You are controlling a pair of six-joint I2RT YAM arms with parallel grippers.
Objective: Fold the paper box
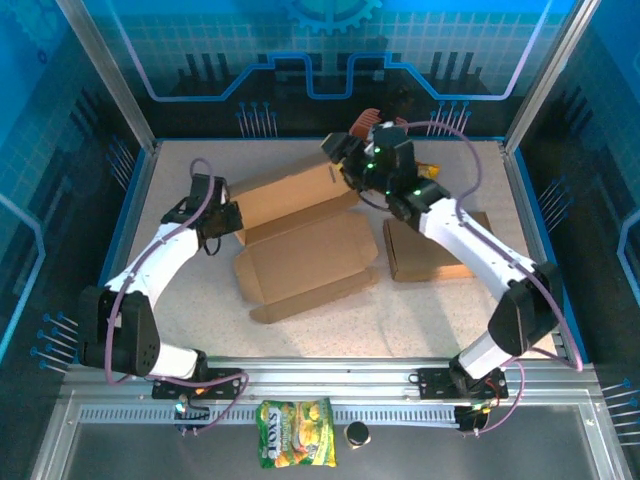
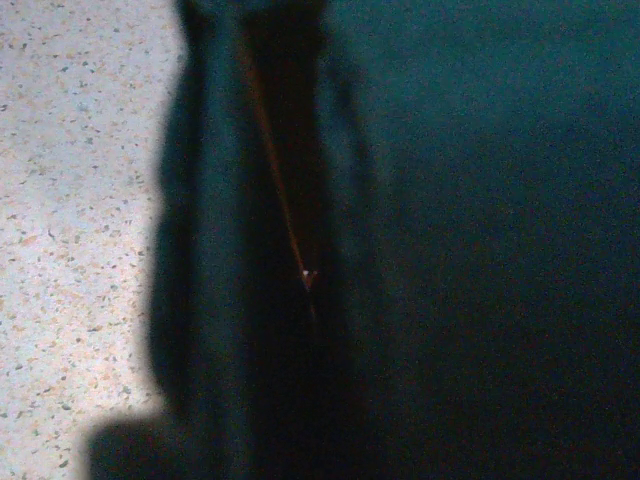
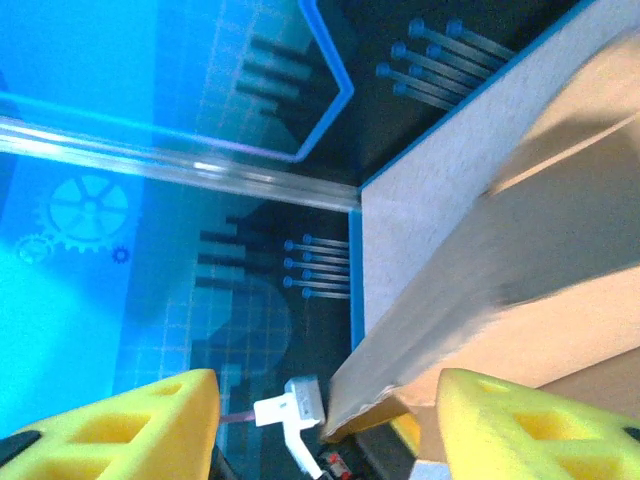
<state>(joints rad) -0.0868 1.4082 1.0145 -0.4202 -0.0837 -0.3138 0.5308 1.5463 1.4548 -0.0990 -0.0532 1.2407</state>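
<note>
Top external, mid-frame: the paper box [image 1: 305, 255] is lying open on the counter [image 1: 200, 335], left fingers [image 1: 228, 216] are pinching its left edge, right fingers [image 3: 140, 425] are hovering released at its upper-right flap.

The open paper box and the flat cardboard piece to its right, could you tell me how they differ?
The paper box lies spread open, flaps out; the flat cardboard piece is folded shut. The paper box covers more of the table than the flat cardboard piece. Both are plain brown cardboard.
</note>
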